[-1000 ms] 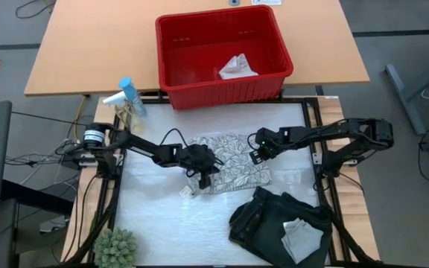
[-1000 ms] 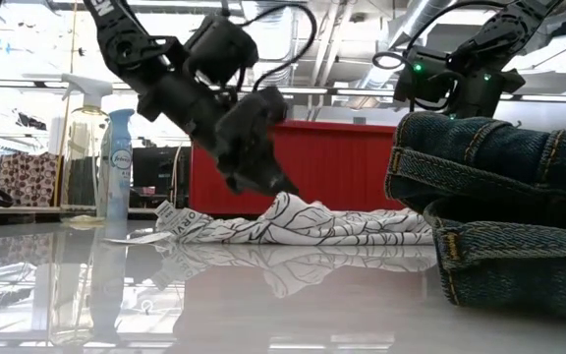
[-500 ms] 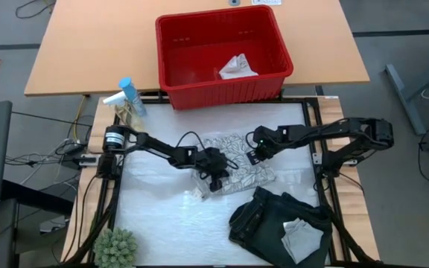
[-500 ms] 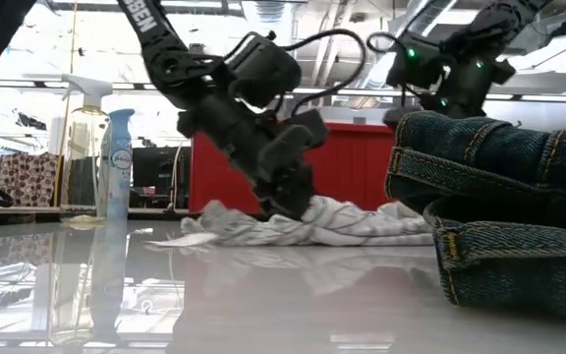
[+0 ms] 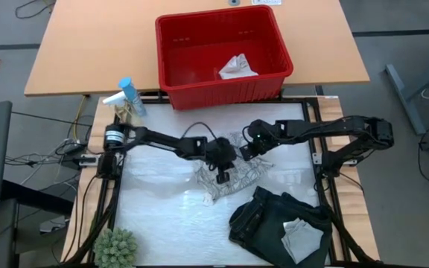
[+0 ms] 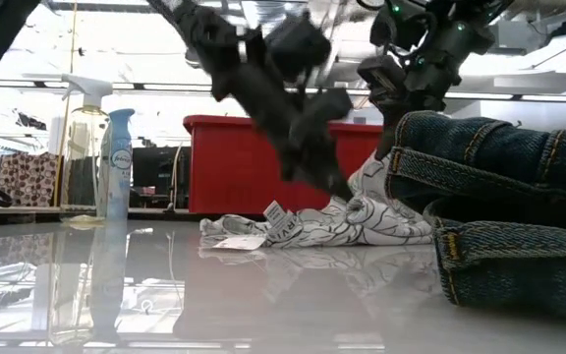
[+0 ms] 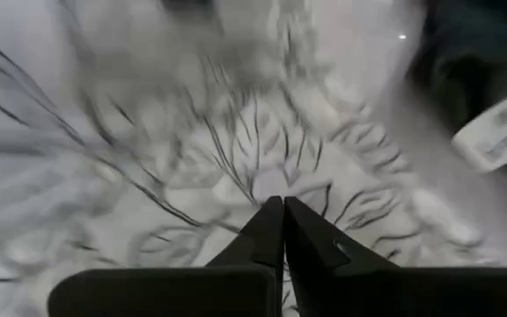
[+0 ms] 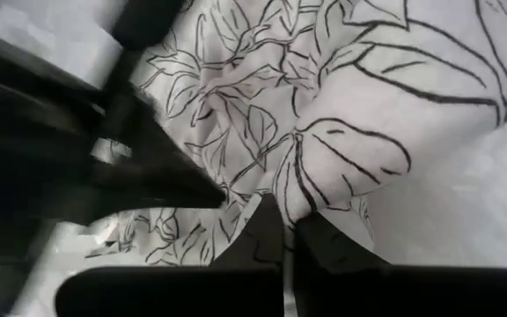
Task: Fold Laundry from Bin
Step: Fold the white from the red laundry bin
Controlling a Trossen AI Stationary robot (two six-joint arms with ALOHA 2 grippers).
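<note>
The white-grey leaf-patterned cloth (image 5: 228,177) lies bunched at the middle of the white table, and both grippers are shut on it. My left gripper (image 5: 223,168) reaches in from the left to the cloth's middle. My right gripper (image 5: 246,150) holds its far right part, raised off the table (image 6: 369,192). The red bin (image 5: 222,48) stands beyond the table's far edge with a small whitish cloth (image 5: 237,67) lying in it. A dark garment (image 5: 274,216) is heaped at the near right. My left gripper pinches the leaf cloth (image 7: 262,180) between its two shut fingers, slanting down from the table's left. The cloth lies bunched around the fingertips with its lower part on the table (image 6: 263,234). One layer or several, I cannot tell. My right gripper pinches a raised fold of the leaf cloth (image 8: 299,189) between its shut fingers, slanting down from the right. That part is lifted off the table, and the cloth slopes down from it to the surface (image 6: 391,231).
Two spray bottles (image 5: 127,98) stand at the far left corner and a small green plant (image 5: 116,248) at the near left. A grey cloth (image 5: 302,237) lies on the dark garment. The near left of the table (image 5: 162,223) is bare.
My left gripper has gone toward the table's right edge, dragging the cloth's left part over with it. My right gripper has risen, lifting the cloth's right part. The cloth, spread flat a second ago, is now bunched and narrower.
</note>
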